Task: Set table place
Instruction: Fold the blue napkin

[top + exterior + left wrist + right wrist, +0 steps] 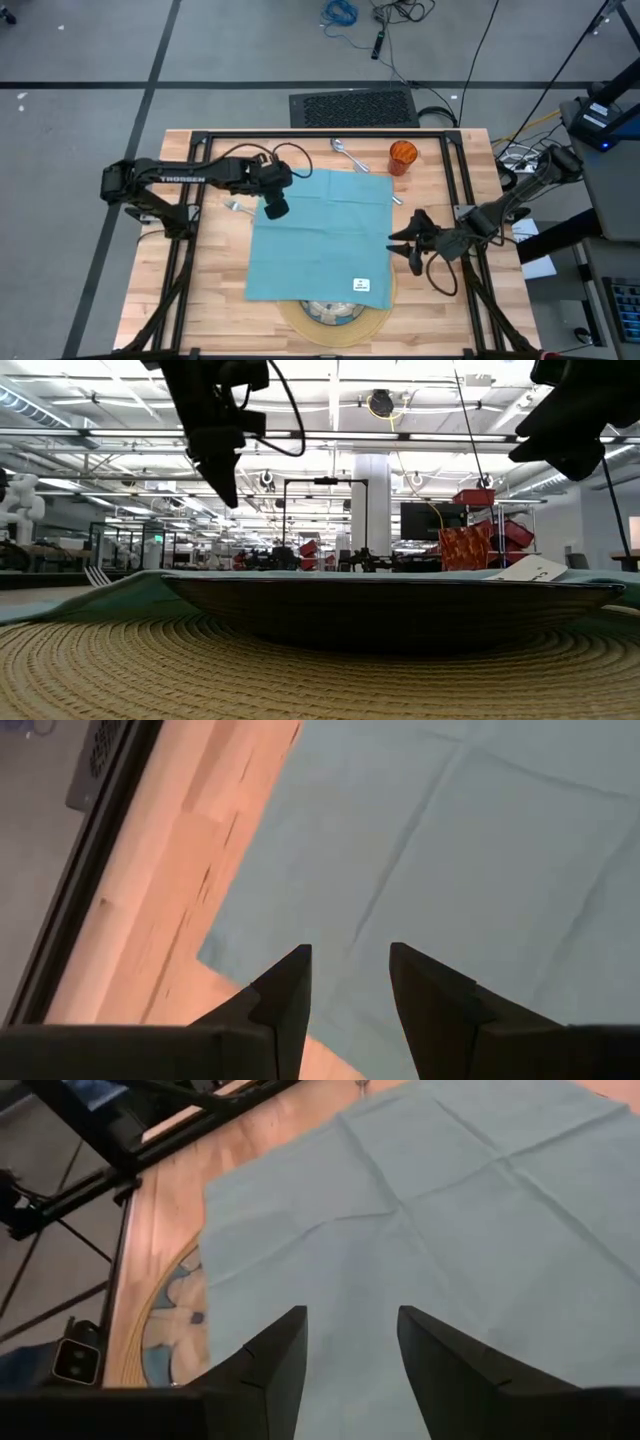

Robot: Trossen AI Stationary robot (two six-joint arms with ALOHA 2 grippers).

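The teal napkin [320, 235] lies spread flat on the table [200, 300]. Its near part covers most of the patterned plate [325, 312], which sits on the round tan mat [340, 330]. My left gripper [275, 208] is open and empty above the napkin's far-left corner [215, 960]. My right gripper [405, 243] is open and empty over the napkin's right edge [450, 1230]. The orange cup [402, 157] and the spoon [345, 150] stand at the far edge. The fork [237, 207] lies left of the napkin. A knife tip [396, 199] shows at the napkin's right edge.
Black frame rails [190, 250] run along the table's left, right and far sides. A white label [361, 285] sits on the napkin's near right part. Bare wood shows left [215, 280] and right [430, 300] of the napkin.
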